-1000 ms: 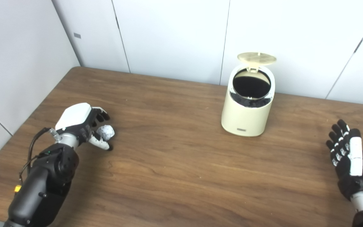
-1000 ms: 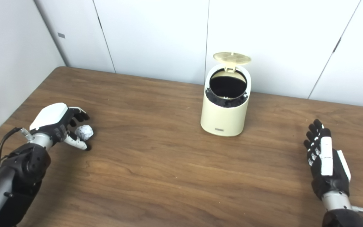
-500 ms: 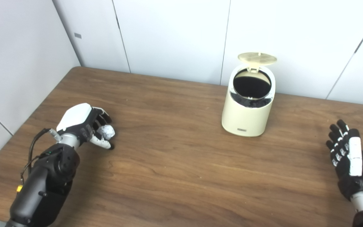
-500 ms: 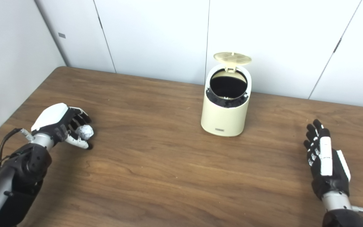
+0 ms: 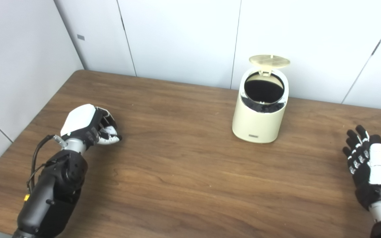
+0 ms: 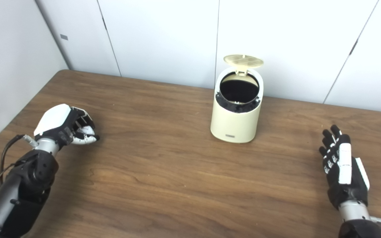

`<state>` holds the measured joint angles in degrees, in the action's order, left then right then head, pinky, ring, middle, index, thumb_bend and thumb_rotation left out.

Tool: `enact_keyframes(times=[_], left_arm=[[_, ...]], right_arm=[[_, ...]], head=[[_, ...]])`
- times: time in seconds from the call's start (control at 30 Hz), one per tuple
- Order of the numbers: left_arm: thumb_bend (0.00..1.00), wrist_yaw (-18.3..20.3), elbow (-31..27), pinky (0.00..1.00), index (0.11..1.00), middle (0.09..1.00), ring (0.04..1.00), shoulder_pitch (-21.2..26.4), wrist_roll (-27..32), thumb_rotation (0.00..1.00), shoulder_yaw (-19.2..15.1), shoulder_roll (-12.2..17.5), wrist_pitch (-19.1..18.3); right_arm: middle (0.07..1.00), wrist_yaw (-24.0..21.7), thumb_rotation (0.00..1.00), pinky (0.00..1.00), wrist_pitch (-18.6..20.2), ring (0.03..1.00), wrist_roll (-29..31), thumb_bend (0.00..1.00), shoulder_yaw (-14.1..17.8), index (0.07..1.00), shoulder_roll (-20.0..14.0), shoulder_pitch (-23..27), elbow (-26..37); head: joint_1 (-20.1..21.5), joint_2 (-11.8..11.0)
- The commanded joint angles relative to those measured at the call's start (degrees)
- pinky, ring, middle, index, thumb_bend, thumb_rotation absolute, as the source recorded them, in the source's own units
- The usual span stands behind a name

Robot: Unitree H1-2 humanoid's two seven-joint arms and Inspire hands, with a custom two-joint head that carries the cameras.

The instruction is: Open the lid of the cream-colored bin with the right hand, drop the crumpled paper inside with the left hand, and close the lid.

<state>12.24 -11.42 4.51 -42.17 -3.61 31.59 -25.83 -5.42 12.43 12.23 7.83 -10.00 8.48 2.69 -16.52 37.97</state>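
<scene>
The cream-colored bin [image 5: 260, 112] stands at the back of the wooden table [image 5: 184, 172], its round lid [image 5: 269, 60] flipped up and its dark inside showing. My left hand [image 5: 89, 125] is at the left side of the table, fingers and thumb closed around the white crumpled paper [image 5: 110, 129], which is mostly hidden in the grasp. It also shows in the right eye view [image 6: 66, 126]. My right hand [image 5: 369, 165] hovers open and empty at the right edge, well away from the bin [image 6: 237, 110].
White wall panels [image 5: 177, 36] stand close behind the bin and along the left side. The table's left edge runs just beside my left arm [image 5: 51, 188].
My left hand has closed its fingers and thumb over the crumpled paper and lifted slightly. The right hand and the bin have stayed in place.
</scene>
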Motion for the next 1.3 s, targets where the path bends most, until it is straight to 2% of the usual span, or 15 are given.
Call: enact_keyframes(times=[0.0, 0.33, 0.43, 0.7, 0.9, 1.03, 1.17, 1.27], left_arm=[[0.50, -1.4, -1.0, 0.43, 0.460, 0.516, 0.440, 1.6, -1.1, 0.00, -0.2, 1.6, 0.6], [0.50, -0.6, -1.7, 0.42, 0.462, 0.516, 0.436, 2.0, -1.7, 0.00, 0.4, 1.5, -0.7], [0.50, -1.4, -2.1, 0.42, 0.468, 0.511, 0.425, 2.0, -0.9, 0.00, 0.3, 1.7, 0.7], [0.50, -0.3, -6.4, 0.43, 0.479, 0.496, 0.433, 3.4, -0.4, 0.00, 1.1, 0.2, 0.0], [0.50, 0.9, -8.7, 0.43, 0.483, 0.501, 0.418, 6.3, -2.0, 0.00, 3.9, -1.5, -0.2], [0.50, 2.1, -9.7, 0.43, 0.479, 0.509, 0.416, 9.0, -2.7, 0.00, 6.4, -2.7, 0.4], [0.50, 3.4, -10.0, 0.38, 0.510, 0.485, 0.376, 11.8, -2.6, 0.00, 8.6, -3.7, 1.2], [0.50, 4.2, -10.0, 0.39, 0.506, 0.490, 0.387, 13.4, -2.8, 0.00, 9.7, -4.6, 1.3]], right_arm=[[0.962, 0.3, 1.00, 1.00, -0.5, 0.998, 0.6, 0.55, 0.6, 1.000, 0.1, 1.8, 2.3], [0.958, 0.3, 1.00, 1.00, -0.3, 1.000, 0.3, 0.53, 0.5, 0.996, 0.0, 2.0, 2.2], [0.964, 0.0, 1.00, 1.00, -0.9, 1.000, 0.2, 0.53, 0.4, 1.000, -0.1, 2.2, 1.5], [0.964, 0.0, 1.00, 1.00, -1.4, 1.000, -0.2, 0.53, 0.1, 1.000, 0.1, 2.3, 1.2], [0.958, 0.2, 1.00, 1.00, -1.4, 1.000, -0.8, 0.51, -0.1, 0.991, 0.1, 2.2, 1.3], [0.959, 0.0, 1.00, 1.00, -1.7, 0.996, -1.4, 0.52, -0.5, 0.990, 0.0, 2.0, 1.7], [0.963, -0.1, 1.00, 1.00, -1.9, 1.000, -0.8, 0.54, -0.2, 0.987, 0.5, 2.0, 1.3], [0.957, 0.2, 1.00, 1.00, -2.1, 0.998, -0.6, 0.55, 0.0, 0.976, 1.1, 1.9, 0.9]], head=[[0.0, 0.0], [0.2, 0.3], [0.4, 0.2], [1.4, 0.3], [2.1, 0.3], [3.1, 0.2], [4.3, -0.1], [5.2, -0.2]])
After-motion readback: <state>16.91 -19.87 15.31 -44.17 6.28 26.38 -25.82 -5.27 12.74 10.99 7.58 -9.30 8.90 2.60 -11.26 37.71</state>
